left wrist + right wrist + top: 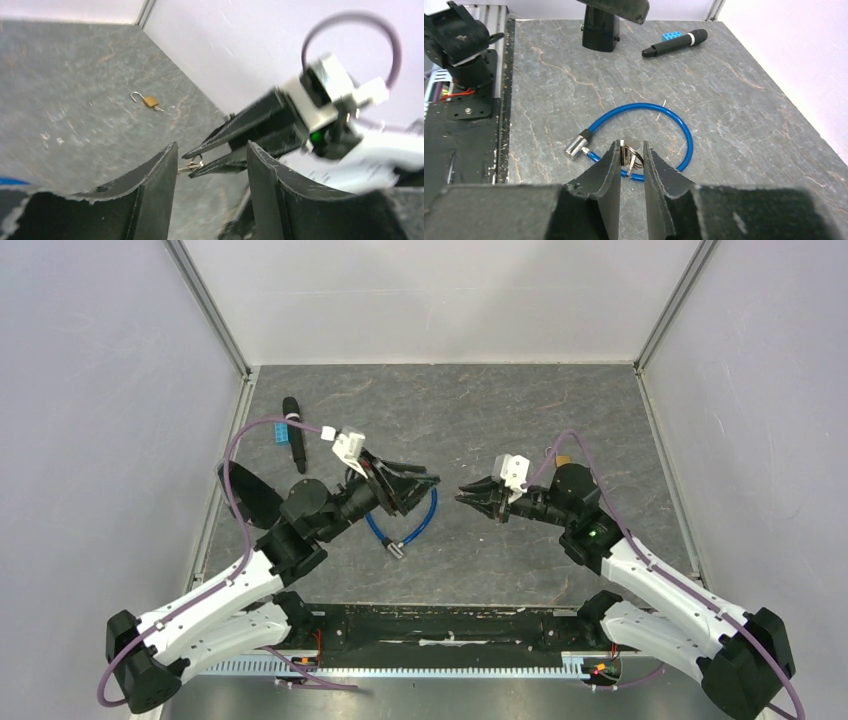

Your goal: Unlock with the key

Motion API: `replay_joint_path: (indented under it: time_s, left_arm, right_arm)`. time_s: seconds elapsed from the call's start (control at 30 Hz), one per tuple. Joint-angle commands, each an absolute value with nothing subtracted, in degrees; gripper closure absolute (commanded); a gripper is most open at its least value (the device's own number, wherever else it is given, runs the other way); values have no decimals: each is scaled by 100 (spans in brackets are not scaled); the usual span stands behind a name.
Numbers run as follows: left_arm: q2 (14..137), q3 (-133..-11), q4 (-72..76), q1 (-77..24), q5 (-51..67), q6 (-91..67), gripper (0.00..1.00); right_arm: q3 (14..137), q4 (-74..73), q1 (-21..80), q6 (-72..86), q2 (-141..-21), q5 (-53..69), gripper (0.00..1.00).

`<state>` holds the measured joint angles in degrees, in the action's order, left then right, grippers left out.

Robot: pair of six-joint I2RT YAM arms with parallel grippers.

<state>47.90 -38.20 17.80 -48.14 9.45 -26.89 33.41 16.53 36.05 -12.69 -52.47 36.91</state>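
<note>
My right gripper is shut on a small bunch of silver keys on a ring, held above the table. The keys also show in the left wrist view, sticking out toward my left gripper. My left gripper is open and empty, its fingertips facing the right gripper's tips a short gap away. A small brass padlock lies on the table behind the right arm, its shackle to the left; in the top view it is mostly hidden by the arm.
A blue cable lock with a metal end lies curved on the table under my left gripper. A black microphone and a blue brick lie at the far left. Walls enclose the table on three sides.
</note>
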Motion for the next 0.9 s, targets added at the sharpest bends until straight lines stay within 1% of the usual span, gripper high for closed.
replay_joint_path:
  time_s: [0.0,0.1,0.13,0.2,0.27,0.4,0.6,0.7,0.77,0.87]
  left_arm:
    - [4690,-3625,1442,-4828,-952,-6288,41]
    - [4905,-3432,1441,-4830,-1122,-7587,41]
    - [5012,-3449,1437,-4834,-1115,-7709,39]
    - [5200,-3563,1288,-4834,-1076,-7897,29]
    - [5341,-3677,945,-4832,-1149,-8237,27]
    - [5513,-3667,786,-4834,-1161,-8781,25]
    - [5798,-3685,747,-4834,-936,-9350,26]
    - [5809,-3700,613,-4834,-1086,-9153,26]
    - [5689,-3785,250,-4825,-1435,-8486,26]
    - [5599,-4060,-642,-4804,-1808,-7045,22]
  right_arm:
    - [3690,1503,3752,-1827,-5308,3261,100]
    - [3735,1363,3919,-2032,-5327,3198,100]
    - [3744,1303,3981,-2120,-5332,3152,100]
    - [3738,1220,4084,-2249,-5312,3024,100]
    - [3706,1187,4158,-2347,-5273,2870,100]
    - [3617,1279,4286,-2541,-5196,2692,100]
    - [3425,1579,4429,-2766,-5184,2552,100]
    - [3436,1572,4439,-2716,-5278,2390,100]
    - [3517,1366,4439,-2400,-5447,2203,100]
    - [3811,760,4438,-1599,-5880,2014,100]
